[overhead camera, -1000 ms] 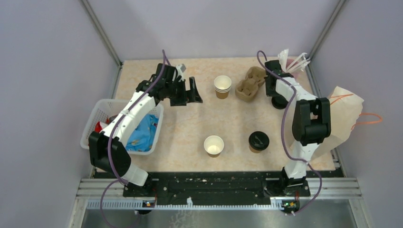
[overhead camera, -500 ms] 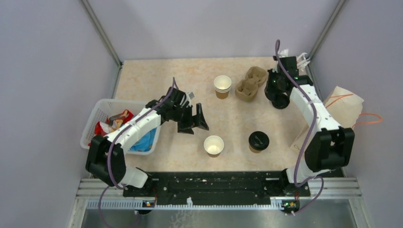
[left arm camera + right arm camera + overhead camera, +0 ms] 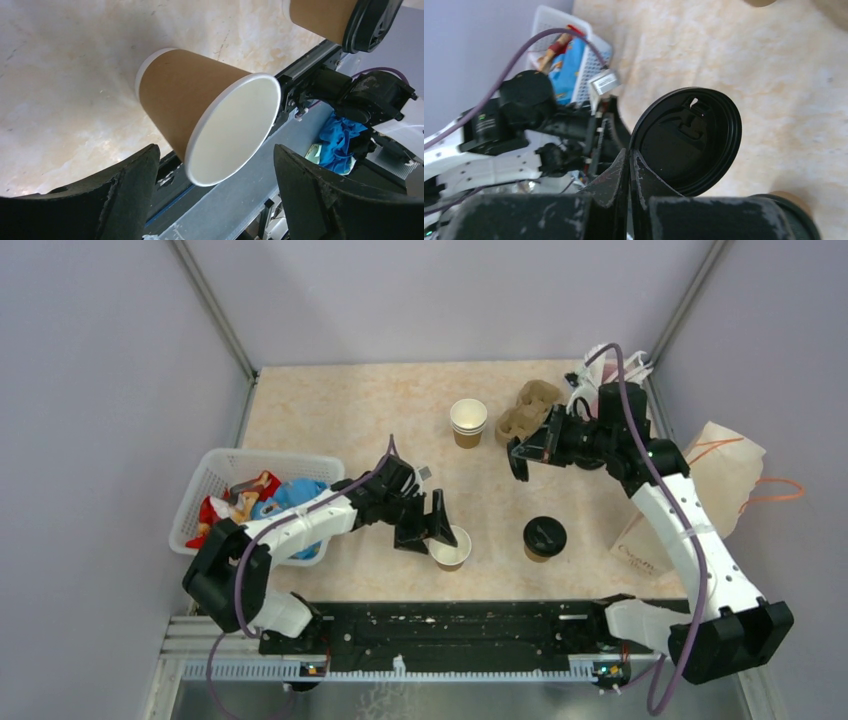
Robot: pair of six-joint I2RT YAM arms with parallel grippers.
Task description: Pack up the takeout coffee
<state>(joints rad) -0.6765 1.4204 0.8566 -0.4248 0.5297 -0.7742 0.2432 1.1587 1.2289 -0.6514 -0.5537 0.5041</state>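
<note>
1. As seen from above: left tool [image 3: 432, 532] spread wide around the open cup [image 3: 449, 547] near the front of the tabletop [image 3: 330, 410], nothing gripped; lidded cup [image 3: 544, 537] just to its right. Right tool [image 3: 517, 454] raised over mid-tabletop, clenched tight. Pulp carrier [image 3: 527, 412] and spare cup stack [image 3: 468, 422] well behind.
2. From the left wrist: same open cup standing between both fingers [image 3: 115, 200], a gap on each side, cream inside bare.
3. From the right wrist: black lid [image 3: 686, 140] pinched by its rim between shut fingers, held on edge, clear of the tabletop.
4. Probably midway: capping the second coffee before loading the carrier.
5. Next, likely: lift the left tool away from the cup and close it on the lid held by the right; turn the lid flat, centre over the rim, press down evenly.
</note>
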